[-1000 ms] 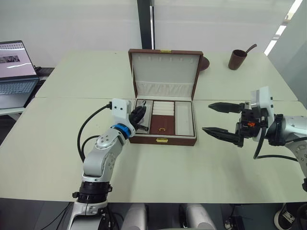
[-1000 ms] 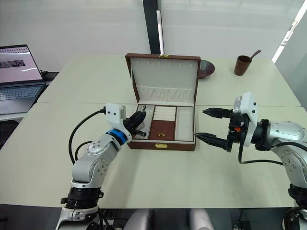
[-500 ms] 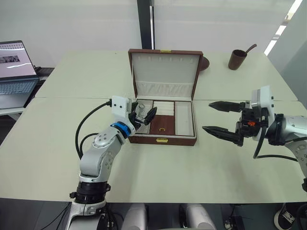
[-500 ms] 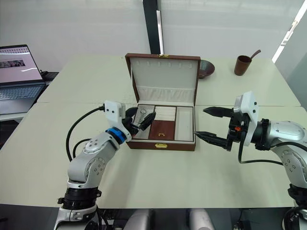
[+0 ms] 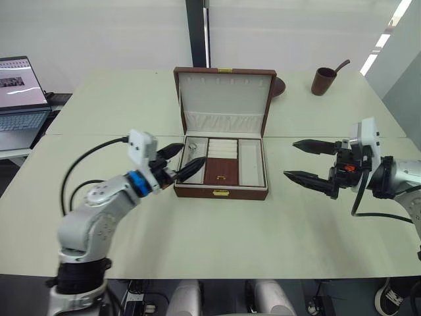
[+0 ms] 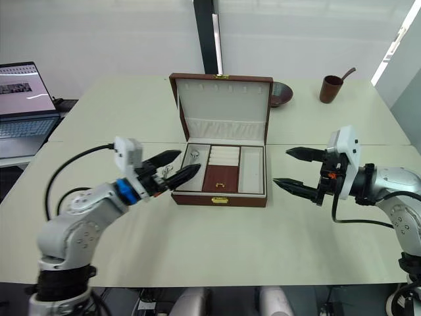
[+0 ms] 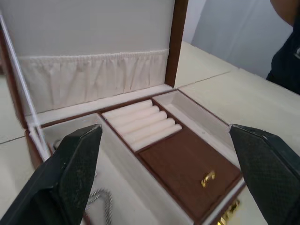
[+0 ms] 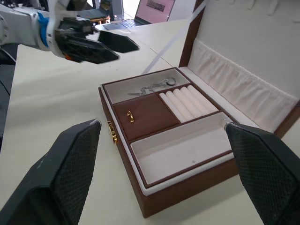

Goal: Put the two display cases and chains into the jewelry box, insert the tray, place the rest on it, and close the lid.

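The jewelry box (image 5: 221, 192) stands open at the table's middle, its lid (image 5: 223, 99) upright. The tray (image 5: 222, 172) sits inside it, showing a brown middle section and ring rolls. A thin silver chain (image 8: 150, 87) lies in the tray's left cream compartment, and its links (image 7: 101, 199) show close under my left fingers. My left gripper (image 5: 195, 153) is open and empty, hovering at the box's front left corner. To the right of the box my right gripper (image 5: 289, 158) is also open and empty, pointing at it. The two display cases are out of view.
A laptop (image 5: 20, 92) sits at the far left edge. A brown cup with a spoon (image 5: 323, 80) stands at the back right, and a dark bowl (image 5: 279, 85) peeks out behind the lid. Bare table surrounds the box.
My left gripper opened over the tray's left compartment and drew back to the left, leaving the chain lying there. The right gripper has stayed open beside the box.
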